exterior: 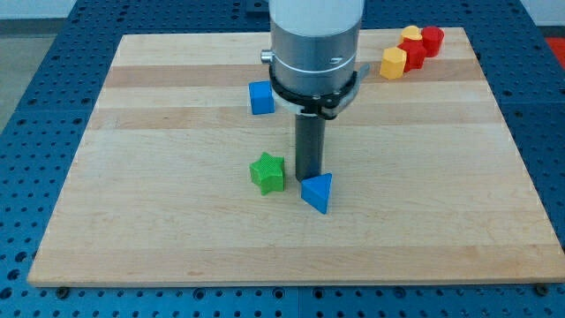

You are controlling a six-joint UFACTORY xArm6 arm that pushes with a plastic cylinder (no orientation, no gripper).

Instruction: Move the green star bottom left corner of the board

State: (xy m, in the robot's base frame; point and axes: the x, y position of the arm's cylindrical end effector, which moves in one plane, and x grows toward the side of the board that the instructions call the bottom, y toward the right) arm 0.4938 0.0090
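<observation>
The green star lies on the wooden board, a little left of the middle. My tip stands just to the star's right, with a small gap between them. A blue triangular block lies right below and slightly right of the tip, touching or nearly touching the rod. The board's bottom left corner is far off toward the view's lower left.
A blue cube sits above the star, left of the arm's body. At the top right, a yellow block, a second yellow block and red blocks cluster near the board's edge.
</observation>
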